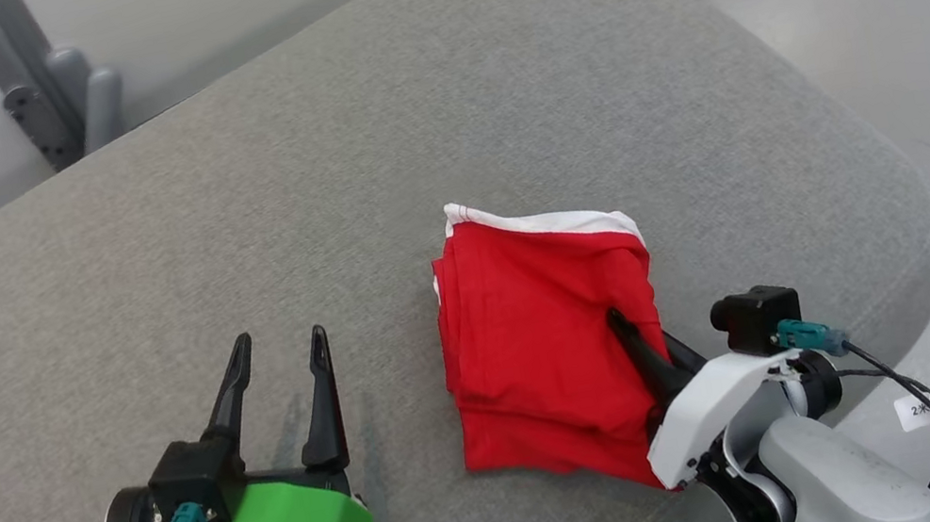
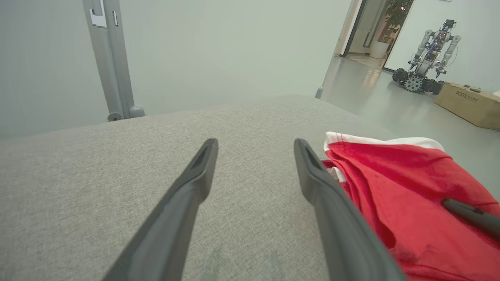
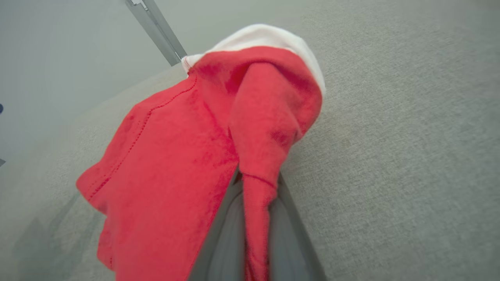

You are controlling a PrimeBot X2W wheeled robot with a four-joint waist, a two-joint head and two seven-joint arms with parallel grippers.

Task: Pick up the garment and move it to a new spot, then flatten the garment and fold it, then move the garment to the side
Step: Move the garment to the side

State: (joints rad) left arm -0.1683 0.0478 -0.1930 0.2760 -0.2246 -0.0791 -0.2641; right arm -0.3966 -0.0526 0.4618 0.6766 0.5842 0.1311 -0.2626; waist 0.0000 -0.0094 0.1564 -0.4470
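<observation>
Several stacked layers of soft red cloth made up the garment, which lay as a folded pack on the grey upholstered cushion, toward its near right corner, with the pack's lowest corner close to the near edge. My right gripper was closed on it: the right wrist view showed a ridge of red cloth pinched between the two fingers, and one finger lay across the top of the pack on its right side. My left gripper stood wide open with nothing in it, over bare cushion near the pack's left edge and not touching it. I judged the cloth light and limp, with no stiffness to keep its shape, so a pull at a single point would likely drag the top layers and let the fold slide apart. It did not look slippery against the coarse weave beneath. The better hold seemed to be through all the layers at an edge or corner. The pack was longer than wide, its long axis running from the near edge toward the far edge, and the white band marked the end that pointed to the far edge.
</observation>
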